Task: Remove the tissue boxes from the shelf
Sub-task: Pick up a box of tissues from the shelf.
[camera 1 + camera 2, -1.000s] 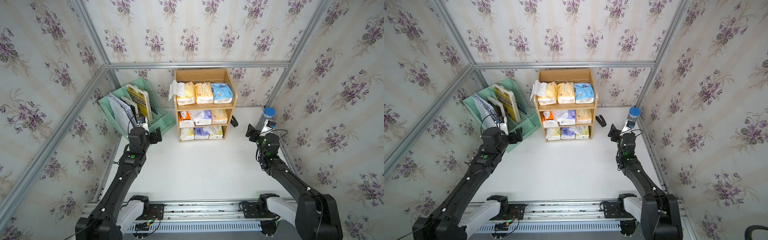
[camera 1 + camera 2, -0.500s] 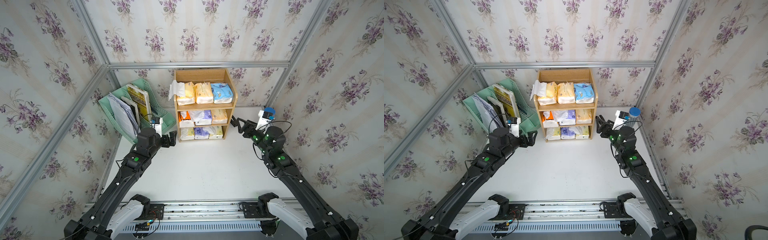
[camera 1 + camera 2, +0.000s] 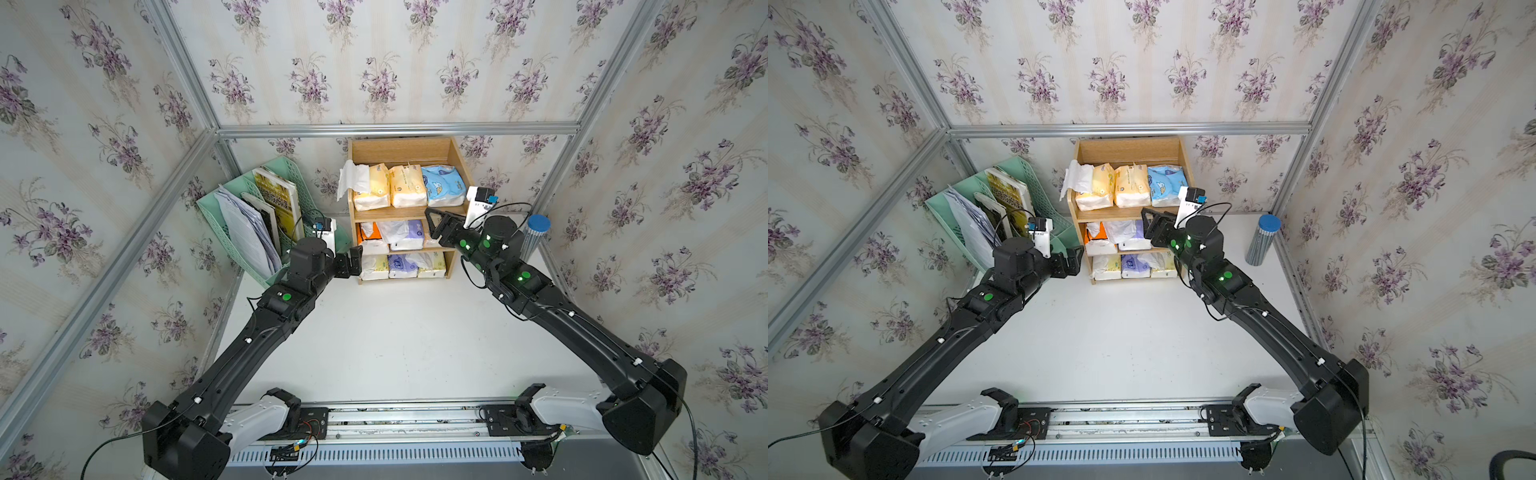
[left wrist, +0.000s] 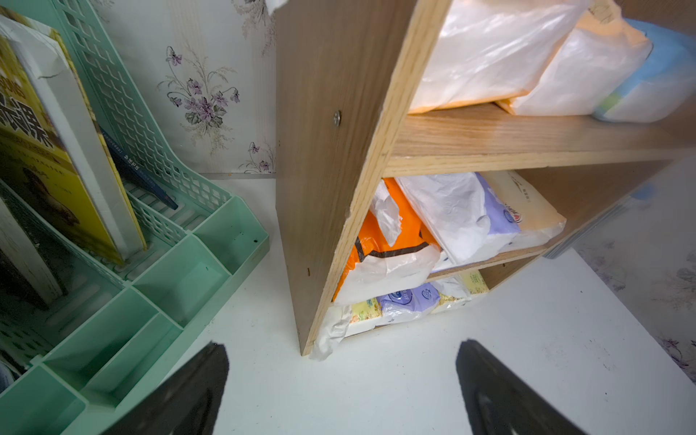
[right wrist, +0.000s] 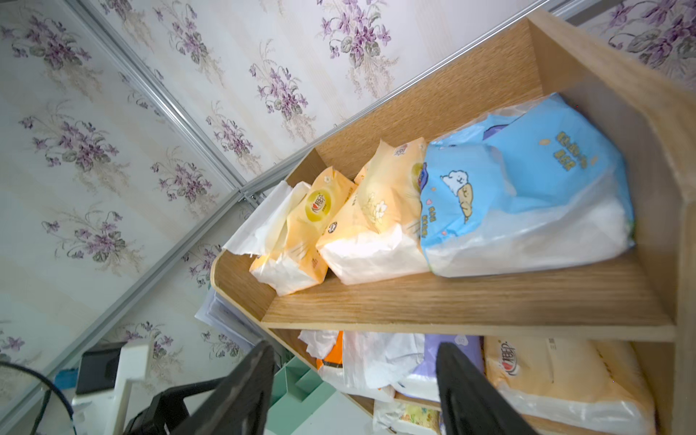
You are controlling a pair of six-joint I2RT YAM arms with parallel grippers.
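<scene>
Both arms have swung in from the sides toward the shelf. In both top views the left gripper hangs with jaws spread wide just beside the shelf's left front edge, holding nothing. The right gripper sits before the middle tier's right end, jaws parted and empty. The tissue boxes are all inside, three soft plastic-wrapped packs per tier. A mint-green lattice file rack beside the shelf holds papers and a yellow book. The left wrist view shows black fingertips well apart over the white tabletop, facing the shelf's grainy wooden side and a crinkled orange pack. The right wrist view shows parted fingers below the top board, touching nothing, with a light blue pack above.
</scene>
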